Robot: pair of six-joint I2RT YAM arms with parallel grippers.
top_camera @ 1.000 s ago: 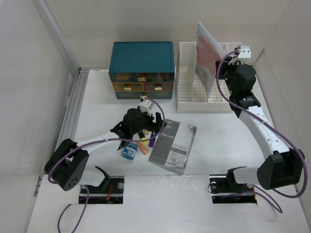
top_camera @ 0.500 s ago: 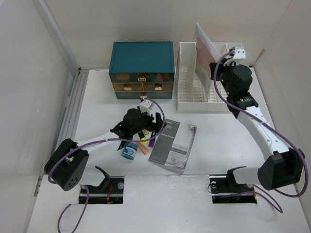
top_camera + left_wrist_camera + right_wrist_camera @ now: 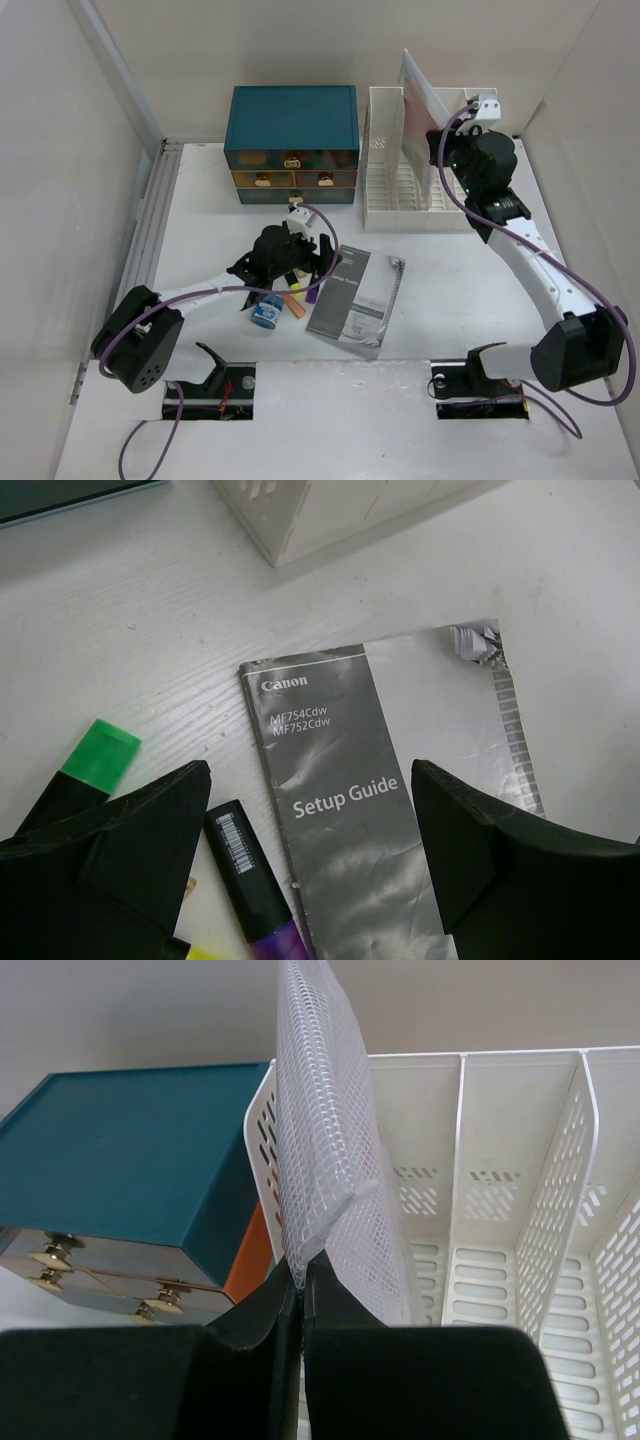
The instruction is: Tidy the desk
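Mesh pouch [image 3: 318,1130] stands upright over the white file rack [image 3: 510,1120], far right, its side edge pinched in my right gripper [image 3: 302,1278]. Recommend lowering it straight between dividers before release. My left gripper [image 3: 310,780] gapes wide over the setup guide [image 3: 345,810].

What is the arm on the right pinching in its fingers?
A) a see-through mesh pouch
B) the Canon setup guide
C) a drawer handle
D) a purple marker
A: the right gripper is shut on the edge of the mesh pouch, by the white file rack.
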